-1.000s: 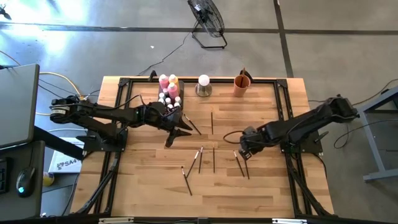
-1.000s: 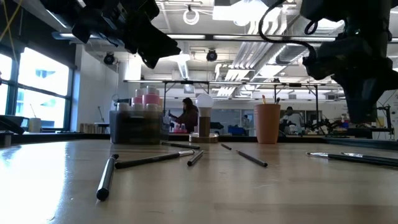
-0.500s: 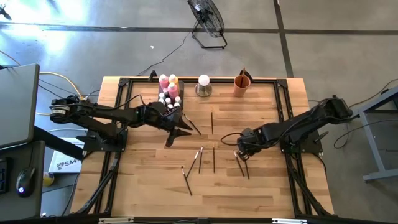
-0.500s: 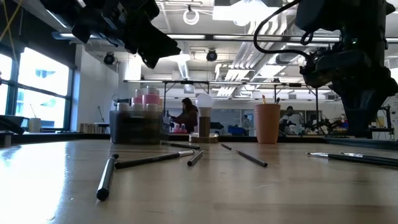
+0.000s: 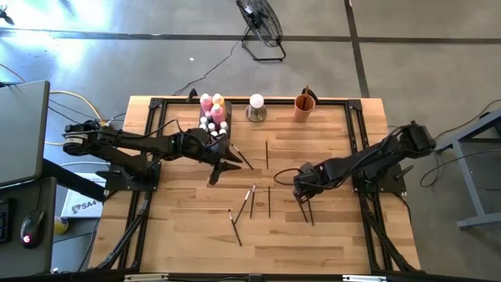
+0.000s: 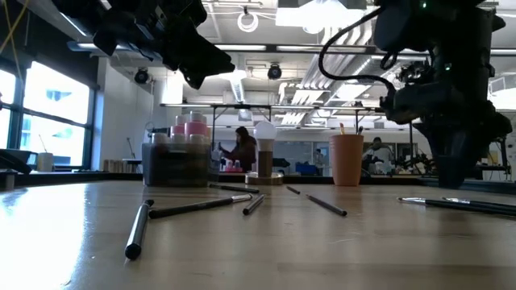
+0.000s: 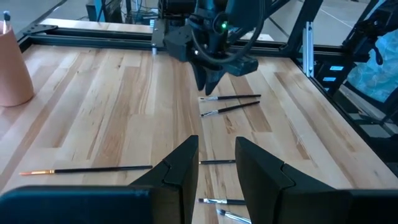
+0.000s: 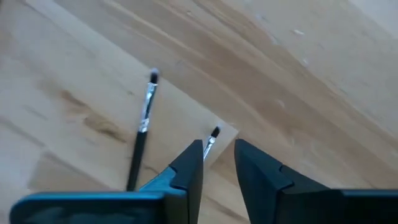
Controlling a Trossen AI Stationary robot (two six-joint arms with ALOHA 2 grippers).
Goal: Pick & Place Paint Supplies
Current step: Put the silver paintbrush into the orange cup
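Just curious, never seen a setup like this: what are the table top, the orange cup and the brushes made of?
The table top looks like pale wood: plank seams and grain show, with a smooth, faintly shiny finish. The orange cup looks matte, perhaps plastic or clay; hard to tell. The brushes have dark, glossy handles with a shiny silver collar, likely metal.

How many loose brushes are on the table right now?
8. Two brushes lie at the right gripper; four sit mid-table; one is by the left gripper; one is right of it. The arms may hide more.
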